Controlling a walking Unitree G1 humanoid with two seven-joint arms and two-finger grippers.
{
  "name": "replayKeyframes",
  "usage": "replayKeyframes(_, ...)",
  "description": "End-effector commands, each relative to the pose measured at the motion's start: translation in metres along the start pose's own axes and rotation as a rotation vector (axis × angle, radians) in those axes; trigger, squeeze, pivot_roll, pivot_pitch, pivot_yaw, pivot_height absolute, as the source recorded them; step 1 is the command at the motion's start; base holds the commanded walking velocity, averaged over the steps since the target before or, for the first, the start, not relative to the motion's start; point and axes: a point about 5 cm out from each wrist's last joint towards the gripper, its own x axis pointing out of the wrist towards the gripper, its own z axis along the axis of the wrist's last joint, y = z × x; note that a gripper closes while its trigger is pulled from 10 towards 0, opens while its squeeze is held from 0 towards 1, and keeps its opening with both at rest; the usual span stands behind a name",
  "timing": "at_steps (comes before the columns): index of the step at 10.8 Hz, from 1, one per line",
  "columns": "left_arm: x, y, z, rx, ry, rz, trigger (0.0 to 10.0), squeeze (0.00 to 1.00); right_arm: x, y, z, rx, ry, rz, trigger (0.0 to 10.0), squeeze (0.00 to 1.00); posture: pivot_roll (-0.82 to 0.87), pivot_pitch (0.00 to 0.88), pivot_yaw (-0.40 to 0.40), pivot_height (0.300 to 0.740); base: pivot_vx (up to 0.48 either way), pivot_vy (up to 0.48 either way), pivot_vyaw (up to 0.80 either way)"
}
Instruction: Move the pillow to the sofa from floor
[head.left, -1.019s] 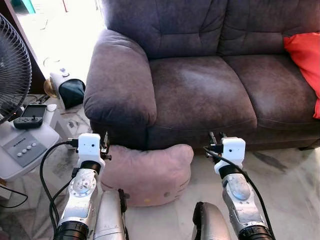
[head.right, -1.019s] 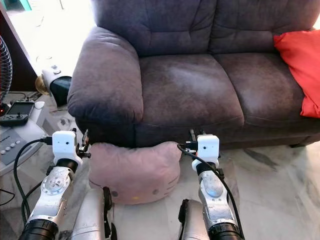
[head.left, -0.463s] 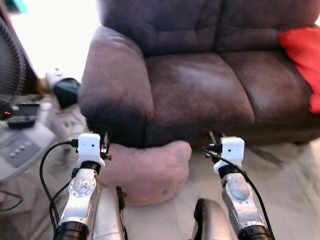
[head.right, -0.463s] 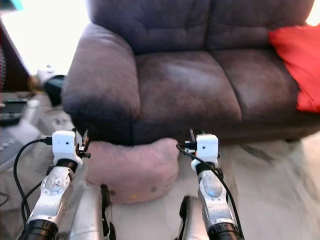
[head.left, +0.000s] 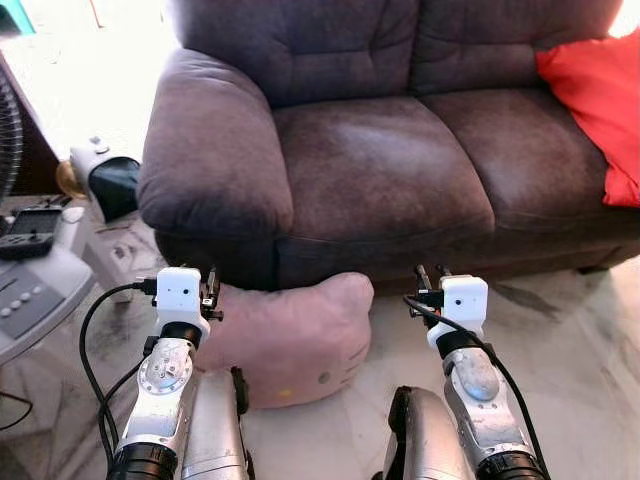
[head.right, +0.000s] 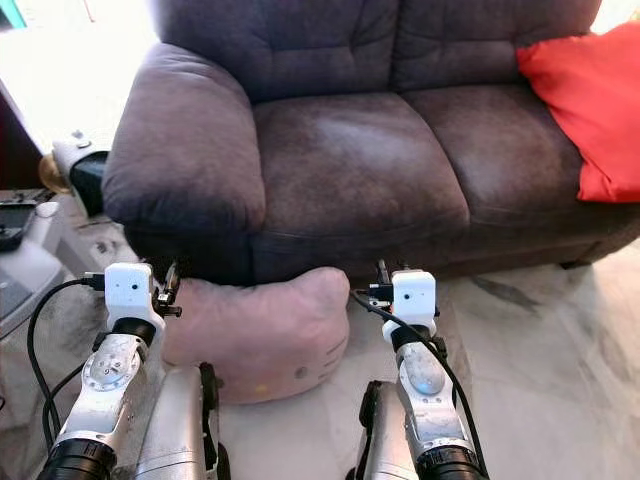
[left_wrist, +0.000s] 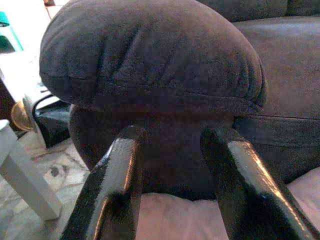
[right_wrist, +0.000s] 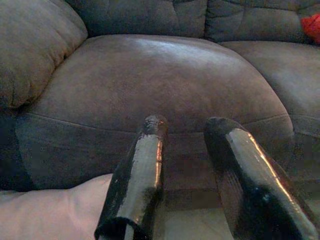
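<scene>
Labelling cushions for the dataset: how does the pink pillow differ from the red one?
Colour: the pink pillow is pale pink with a small printed face; the red pillow is plain bright red.
Place: the pink pillow lies on the marble floor against the sofa front; the red pillow is on the sofa's right seat.
Pose: the pink pillow lies flat; the red pillow leans toward the backrest.
Both are soft cushions, ungripped.
</scene>
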Motion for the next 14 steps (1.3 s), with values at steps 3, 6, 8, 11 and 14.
replayKeyframes(3,0.0003,-0.0014,-0.0009,-0.003,0.009,-0.001,10.0,0.00,-0.0010,0.0004,-0.0008,-0.009,0.006,0.007,10.0,0.00,0.07,0.085,-0.069,0.510,0.000,0.000,0.00)
replayKeyframes(6,0.0001,-0.0016,-0.0010,-0.002,0.011,-0.001,10.0,0.00,-0.0019,0.0026,-0.0020,-0.040,0.010,0.025,10.0,0.00,0.07,0.088,-0.069,0.510,0.000,0.000,0.68)
replayKeyframes(8,0.0001,-0.0015,-0.0015,0.000,0.012,-0.002,10.0,0.00,-0.0017,0.0032,-0.0024,-0.042,0.011,0.028,10.0,0.00,0.07,0.087,-0.069,0.510,0.000,0.000,0.80)
replayKeyframes(11,0.0005,-0.0020,-0.0012,-0.001,0.012,-0.004,10.0,0.00,-0.0017,0.0020,-0.0033,-0.037,0.016,0.020,10.0,0.00,0.07,0.086,-0.068,0.510,0.000,0.000,0.53)
replayKeyframes(14,0.0011,-0.0026,-0.0012,-0.001,0.010,-0.005,10.0,0.00,-0.0016,0.0018,-0.0034,-0.024,0.015,0.018,10.0,0.00,0.07,0.084,-0.068,0.510,0.000,0.000,0.00)
